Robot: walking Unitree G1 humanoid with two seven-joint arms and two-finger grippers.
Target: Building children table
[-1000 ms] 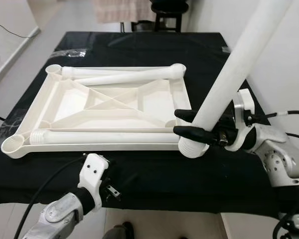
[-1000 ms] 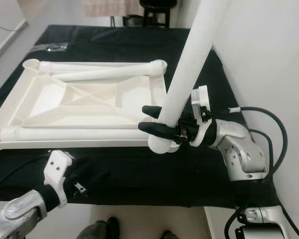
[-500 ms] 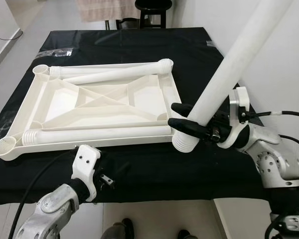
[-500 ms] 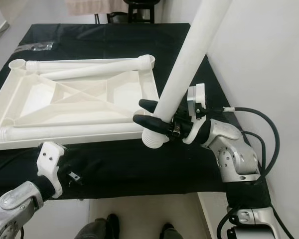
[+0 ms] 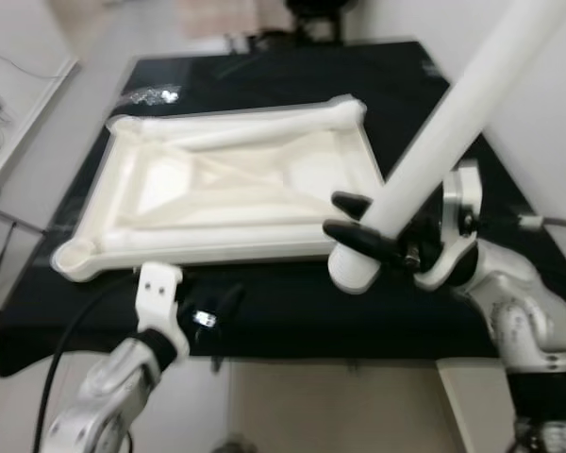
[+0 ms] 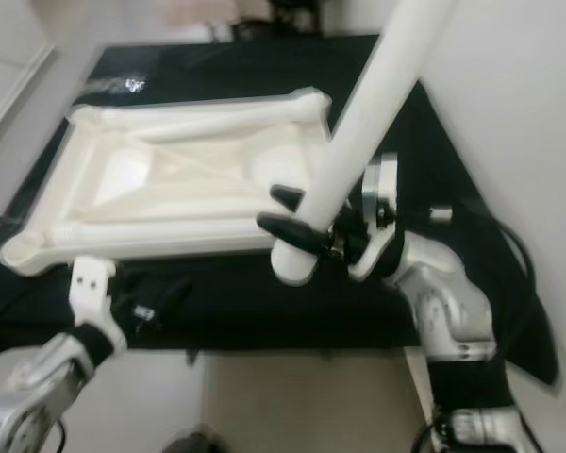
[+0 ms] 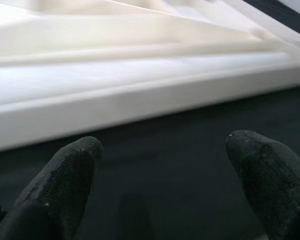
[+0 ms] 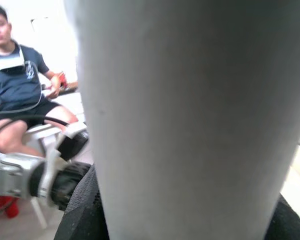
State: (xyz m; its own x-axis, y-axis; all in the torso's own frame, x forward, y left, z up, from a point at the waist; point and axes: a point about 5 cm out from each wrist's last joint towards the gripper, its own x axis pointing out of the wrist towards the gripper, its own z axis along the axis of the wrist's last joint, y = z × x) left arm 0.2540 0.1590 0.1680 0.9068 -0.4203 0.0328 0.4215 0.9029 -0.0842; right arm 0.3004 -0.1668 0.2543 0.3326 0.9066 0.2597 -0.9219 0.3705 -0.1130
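Your whole view has swung and blurred, so the camera moved, not the white table top (image 5: 123,247), which lies upside down on the black cloth (image 5: 292,307); your right gripper (image 5: 351,219) keeps clamping 1 table leg (image 5: 434,156) beside its near right corner, not yet seated, while your left gripper (image 7: 160,165) waits unclenched.

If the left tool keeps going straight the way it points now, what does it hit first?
Most likely the near side rail of the white tabletop. The left tool is open, low over the black cloth, aimed at that edge, though depth is hard to judge.
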